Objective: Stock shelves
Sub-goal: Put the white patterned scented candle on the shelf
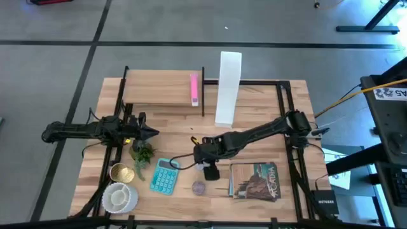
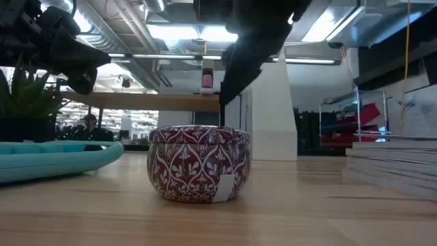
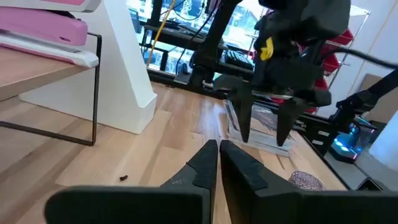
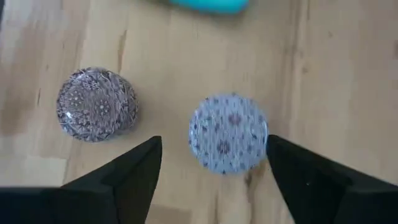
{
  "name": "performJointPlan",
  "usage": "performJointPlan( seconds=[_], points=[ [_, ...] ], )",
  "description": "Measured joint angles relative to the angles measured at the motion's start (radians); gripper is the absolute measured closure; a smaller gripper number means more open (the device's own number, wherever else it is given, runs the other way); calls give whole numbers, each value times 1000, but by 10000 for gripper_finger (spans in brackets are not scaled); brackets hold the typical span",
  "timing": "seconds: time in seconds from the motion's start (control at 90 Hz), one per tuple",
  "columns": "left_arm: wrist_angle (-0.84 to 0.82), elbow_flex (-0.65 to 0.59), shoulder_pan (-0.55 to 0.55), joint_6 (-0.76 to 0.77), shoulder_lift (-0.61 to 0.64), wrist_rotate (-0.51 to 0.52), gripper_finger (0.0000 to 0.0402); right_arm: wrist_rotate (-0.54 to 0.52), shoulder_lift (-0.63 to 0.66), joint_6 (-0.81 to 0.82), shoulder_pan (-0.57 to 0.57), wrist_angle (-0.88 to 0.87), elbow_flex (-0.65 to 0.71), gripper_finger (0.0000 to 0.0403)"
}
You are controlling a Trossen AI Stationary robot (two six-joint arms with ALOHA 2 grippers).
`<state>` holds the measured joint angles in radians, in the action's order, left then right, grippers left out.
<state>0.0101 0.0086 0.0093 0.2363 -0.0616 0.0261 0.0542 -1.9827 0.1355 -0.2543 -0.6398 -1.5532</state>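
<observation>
The shelf (image 1: 162,97) was a flat plank of pale wood on a thin black metal frame, and a pink, flat object (image 1: 194,89) lay on its top at the end near the white file box (image 1: 229,86). This box was tall, narrow and smooth, and it stood upright just beside the shelf. Both stood at the far side of the table (image 1: 292,133), well beyond the right gripper (image 1: 210,170).

The right gripper hung above the middle of the table with its two dark fingers spread wide and nothing between them. In the right wrist view, directly below the gap, lay a small round tin (image 4: 228,132) with a bluish flower pattern on its lid. A second round tin (image 4: 96,104) with a purple pattern lay a little outside one finger. In the low view a round tin (image 2: 199,172) showed dark red walls with a white ornament.

Beside the right gripper lay a teal calculator (image 1: 165,176) and a stack of magazines (image 1: 255,182).

The left gripper (image 1: 152,132) waited near a small green plant (image 1: 141,153), its fingers pressed together and empty.
</observation>
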Motion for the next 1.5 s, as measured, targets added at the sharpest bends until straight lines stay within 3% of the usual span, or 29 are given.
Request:
performJointPlan(
  seconds=[0.233,0.356,0.767,1.111,1.233,1.367,1.5],
  points=[
    [0,0,0,0,0,0,398,-37,-47,-9,-2,16,-1,22],
    [0,0,0,0,0,0,398,-46,-104,2,-7,39,0,5],
    [0,0,0,0,0,0,398,-131,-145,100,-8,41,-1,18],
    [0,0,0,0,0,0,398,-88,-191,145,-8,49,-2,122],
    [0,0,0,0,0,0,398,-99,-201,155,-8,55,-12,128],
    [0,0,0,0,0,0,398,-96,-212,150,-7,3,-77,128],
    [0,0,0,0,0,0,398,-130,-211,76,4,-58,-236,128]
  ],
)
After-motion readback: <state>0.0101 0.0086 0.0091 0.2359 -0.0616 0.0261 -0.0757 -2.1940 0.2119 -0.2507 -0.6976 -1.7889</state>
